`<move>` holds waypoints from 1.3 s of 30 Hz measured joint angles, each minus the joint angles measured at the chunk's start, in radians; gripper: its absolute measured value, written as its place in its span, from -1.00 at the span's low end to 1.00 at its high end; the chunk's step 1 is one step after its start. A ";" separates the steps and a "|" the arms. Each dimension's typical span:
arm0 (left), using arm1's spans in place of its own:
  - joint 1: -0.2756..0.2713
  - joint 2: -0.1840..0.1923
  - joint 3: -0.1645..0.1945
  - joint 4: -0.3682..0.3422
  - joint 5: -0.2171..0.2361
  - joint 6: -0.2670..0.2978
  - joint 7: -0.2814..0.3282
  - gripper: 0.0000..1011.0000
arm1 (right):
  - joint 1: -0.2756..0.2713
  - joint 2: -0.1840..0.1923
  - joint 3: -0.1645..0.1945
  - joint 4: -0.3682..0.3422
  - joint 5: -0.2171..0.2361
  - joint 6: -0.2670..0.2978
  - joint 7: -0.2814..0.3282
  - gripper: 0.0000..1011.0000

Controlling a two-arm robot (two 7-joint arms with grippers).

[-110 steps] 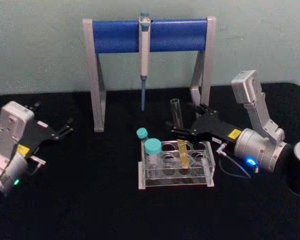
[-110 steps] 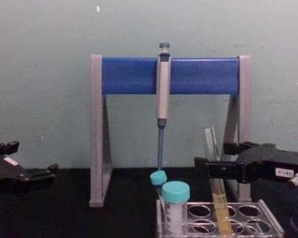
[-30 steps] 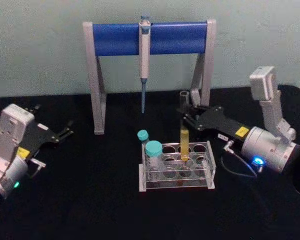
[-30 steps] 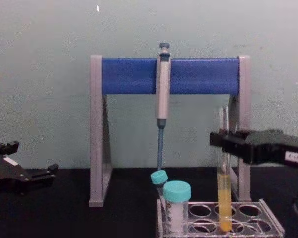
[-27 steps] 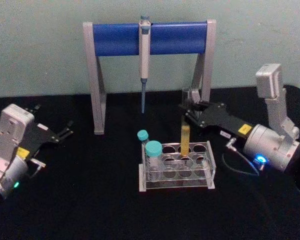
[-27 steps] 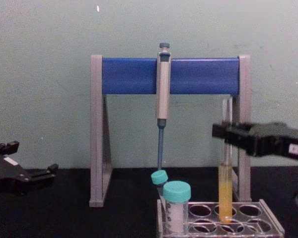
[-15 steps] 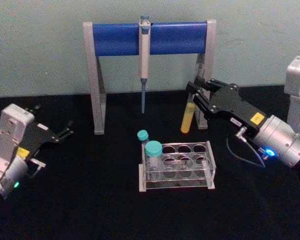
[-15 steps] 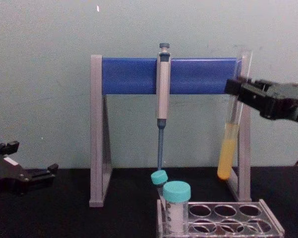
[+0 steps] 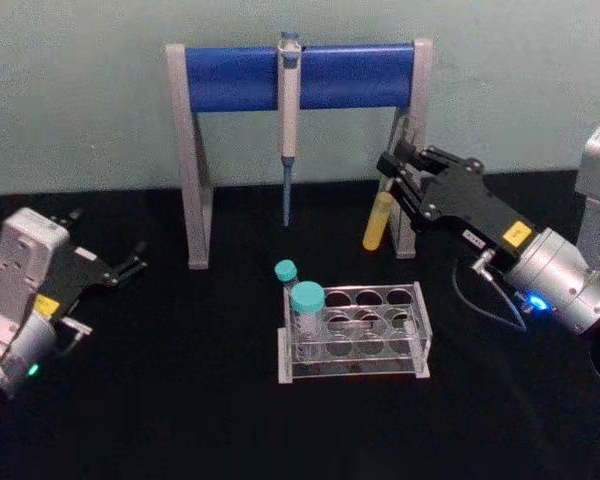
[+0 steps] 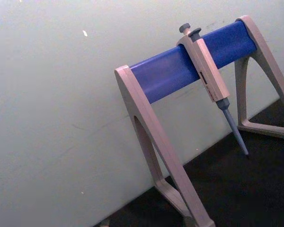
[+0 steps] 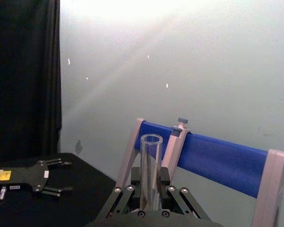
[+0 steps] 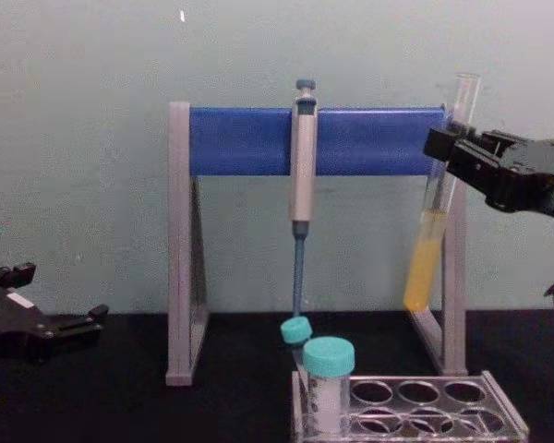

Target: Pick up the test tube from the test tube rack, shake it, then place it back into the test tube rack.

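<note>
Chest view: R gripper (image 12: 447, 147) clamped on test tube (image 12: 431, 242), upper third, raised beyond rack (image 12: 406, 406). Thin, slick, fragile, uncapped w/ liquid: shake gently. L gripper (image 12: 63, 293) agape, table's (image 12: 120, 406) left edge.

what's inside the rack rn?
Two teal-capped tubes stand at the left end of the test tube rack; the other holes look empty. The test tube is out, held by the right gripper. The front capped tube partly covers the rear one.

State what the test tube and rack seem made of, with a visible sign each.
Test tube: probably glass, clear and glossy; yellow liquid shows through its wall. Test tube rack: likely clear plastic, smooth; its lower plate shows through the top.
</note>
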 joint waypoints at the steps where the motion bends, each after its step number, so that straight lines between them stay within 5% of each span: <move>1: 0.000 0.000 0.000 0.000 0.000 0.000 0.000 0.98 | 0.000 -0.001 0.000 0.000 -0.001 0.000 0.001 -0.54; 9: 0.000 0.000 0.000 0.000 0.000 0.000 0.000 0.98 | 0.007 -0.005 0.000 0.002 -0.001 -0.007 0.021 -0.54; 15: 0.000 0.000 0.000 0.000 0.000 0.000 0.000 0.98 | 0.009 0.007 -0.003 -0.007 0.046 -0.003 0.080 -0.54; 22: 0.000 0.000 0.000 0.000 0.000 0.000 0.000 0.98 | -0.003 0.088 -0.009 -0.044 0.149 0.072 0.189 -0.54; 25: 0.000 0.000 0.000 0.000 0.000 0.000 0.000 0.98 | -0.011 0.122 -0.012 -0.059 0.156 0.090 0.206 -0.54; 28: 0.000 0.000 0.000 0.000 0.000 0.000 0.000 0.98 | -0.020 0.162 -0.014 -0.075 0.134 0.090 0.202 -0.54; 33: 0.000 0.000 0.000 0.000 0.000 0.000 0.000 0.98 | -0.032 0.206 -0.007 -0.090 0.041 0.070 0.113 -0.54; 39: 0.000 0.000 0.000 0.000 0.000 0.000 0.000 0.98 | -0.018 0.189 0.000 -0.077 -0.041 0.061 0.028 -0.54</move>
